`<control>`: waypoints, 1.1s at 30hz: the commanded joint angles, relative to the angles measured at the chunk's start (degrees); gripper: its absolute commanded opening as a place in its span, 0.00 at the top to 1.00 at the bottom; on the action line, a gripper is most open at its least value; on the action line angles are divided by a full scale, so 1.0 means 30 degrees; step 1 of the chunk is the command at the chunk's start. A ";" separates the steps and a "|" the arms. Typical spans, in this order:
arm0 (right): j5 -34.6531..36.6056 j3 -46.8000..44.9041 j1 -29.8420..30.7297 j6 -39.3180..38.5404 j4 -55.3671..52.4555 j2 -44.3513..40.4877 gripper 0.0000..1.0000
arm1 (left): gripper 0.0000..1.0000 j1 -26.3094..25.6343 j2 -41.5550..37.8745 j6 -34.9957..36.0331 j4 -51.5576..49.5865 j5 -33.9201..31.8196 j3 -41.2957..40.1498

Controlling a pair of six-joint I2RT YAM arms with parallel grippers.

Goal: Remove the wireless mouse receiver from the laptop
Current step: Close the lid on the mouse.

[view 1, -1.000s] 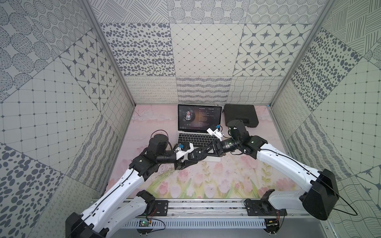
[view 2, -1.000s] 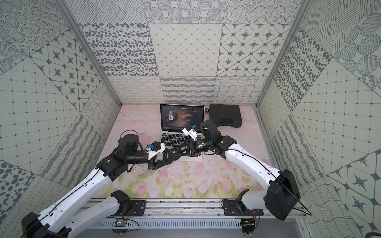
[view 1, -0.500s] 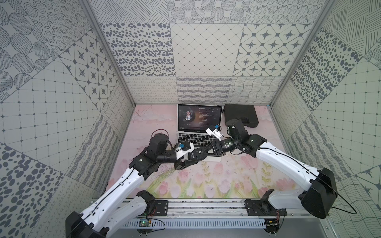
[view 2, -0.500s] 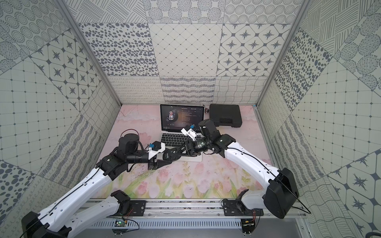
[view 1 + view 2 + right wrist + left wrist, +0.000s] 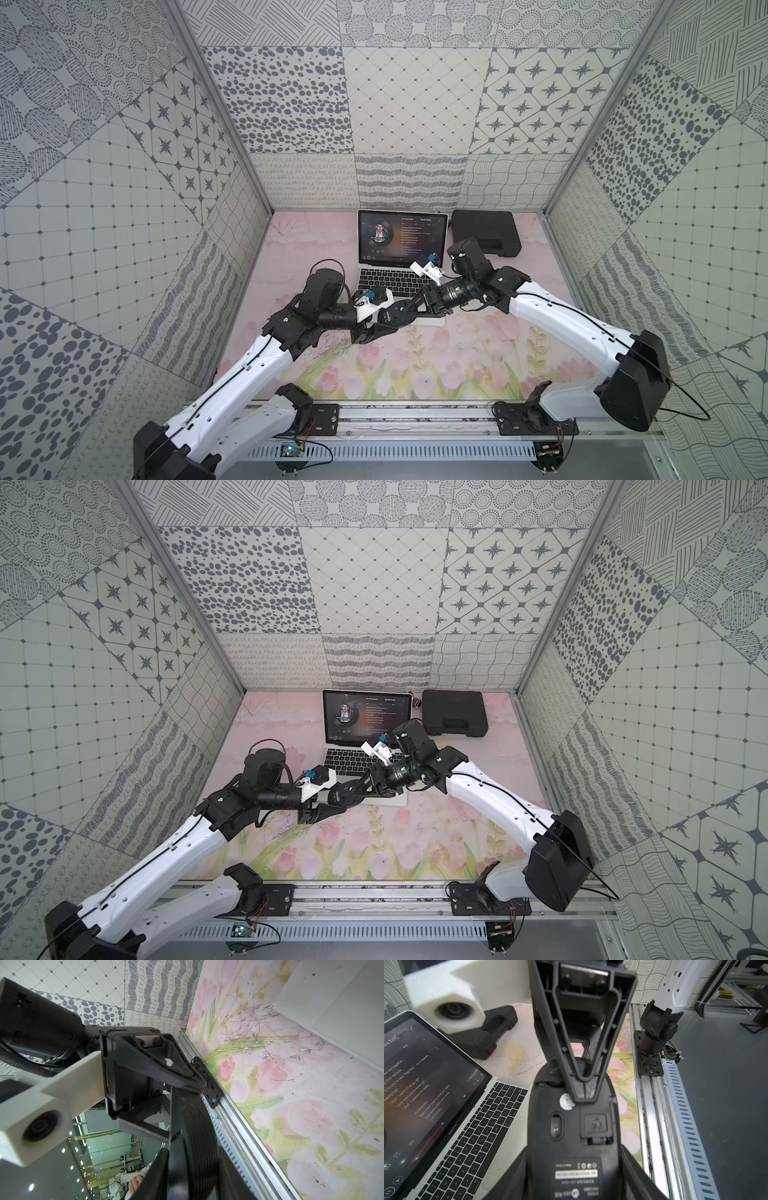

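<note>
The silver laptop [image 5: 399, 283] [image 5: 353, 763] stands open at the back of the mat, its keyboard and lit screen also in the left wrist view [image 5: 467, 1136]. I cannot make out the wireless mouse receiver in any view. Above the laptop's front edge my left gripper [image 5: 382, 326] [image 5: 574, 1184] is shut on a black mouse [image 5: 571, 1118], underside toward its camera. My right gripper [image 5: 405, 313] [image 5: 193, 1178] is closing on the mouse's far end; one of its fingers [image 5: 564, 1053] lies across the underside. The other finger's textured pad shows beyond that end.
A flat black toolbox [image 5: 484, 230] [image 5: 453, 712] lies right of the laptop by the back wall. The metal rail [image 5: 415, 409] carrying both arm bases runs along the mat's front edge. Patterned walls close in the left, right and back sides.
The right arm has edged slightly left and back toward the left gripper, its jaws narrowing on the mouse. The left arm and the mouse have stayed put.
</note>
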 commanded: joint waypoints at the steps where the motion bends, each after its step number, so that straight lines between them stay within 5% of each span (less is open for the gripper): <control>1: 0.0852 0.0362 0.0536 -0.1016 -0.0411 0.0567 0.61 | 1.00 -0.0032 0.0001 -0.1069 0.1802 0.1026 0.0613; 5: 0.1216 0.0253 0.0592 -0.1111 -0.0495 0.0612 0.60 | 1.00 -0.0021 -0.0242 -0.1229 0.1883 0.0957 0.0577; 7: 0.1512 0.0223 0.0574 -0.1222 -0.0604 0.0577 0.50 | 1.00 -0.0038 -0.0443 -0.1214 0.1934 0.0965 0.0412; 11: 0.1887 0.0194 0.0584 -0.1569 -0.0788 0.0486 0.45 | 1.00 -0.0037 -0.0434 -0.1171 0.1888 0.0818 0.0405; 21: 0.1924 0.0354 0.0730 -0.1778 -0.0839 0.0968 0.64 | 1.00 -0.0034 -0.0270 -0.1565 0.2141 0.0942 0.0509; 33: 0.2052 0.0400 0.1241 -0.1625 -0.0337 0.1676 0.50 | 1.00 -0.0010 -0.0536 -0.2046 0.2738 0.0862 0.0353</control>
